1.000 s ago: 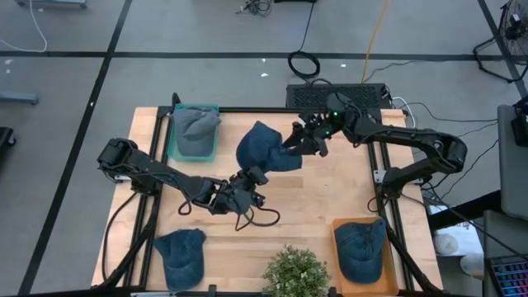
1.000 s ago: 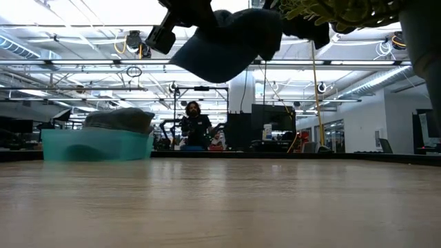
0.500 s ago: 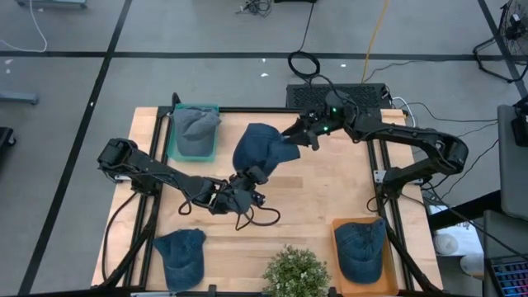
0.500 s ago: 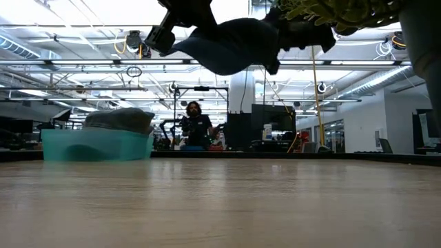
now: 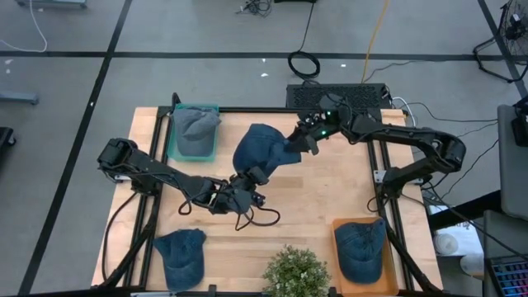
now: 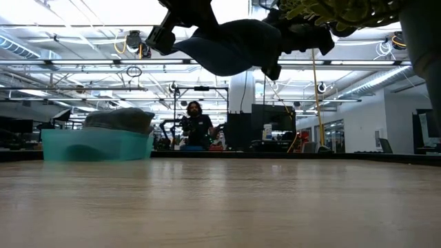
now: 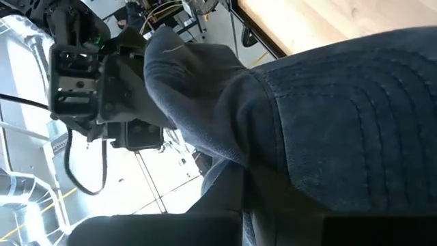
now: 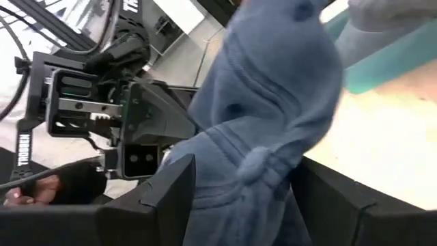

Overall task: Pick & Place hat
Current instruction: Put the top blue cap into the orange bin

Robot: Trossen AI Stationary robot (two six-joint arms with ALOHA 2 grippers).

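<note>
High view: wooden table (image 5: pixel 322 206) on a grey workshop floor, cables at the far edge. A dark blue hat (image 5: pixel 260 148) hangs in the air over the table's middle, slung between both arms. The left gripper (image 5: pixel 252 176) pinches its near edge from below, jaws fully closed on cloth. The right gripper (image 5: pixel 302 140) is at its far right edge, fingers spread wide with fabric between them; can't tell if it's gripping or just straddling. A teal bin (image 5: pixel 195 132) at far left holds a grey hat (image 5: pixel 198 122). An orange tray (image 5: pixel 360 247) at near right holds another blue hat (image 5: pixel 361 241). A third blue hat (image 5: pixel 181 252) lies loose at near left, with a potted plant (image 5: pixel 295 272) at the near edge.

Low view: open lab hall behind, a person (image 6: pixel 196 124) well beyond the table. The hat (image 6: pixel 231 45) sags up high, clear of the wood, with the teal bin (image 6: pixel 96 145) on the left.

Left wrist view: stitched brim (image 7: pixel 355 130) fills the picture, and the crown folds over toward the other arm.

Right wrist view: crown (image 8: pixel 273 89) droops between the fingers (image 8: pixel 167 195).

Handling, my read: light, floppy cloth that won't hold shape. The stiffer brim is the best place to grab it, since the crown bunches and slips.
</note>
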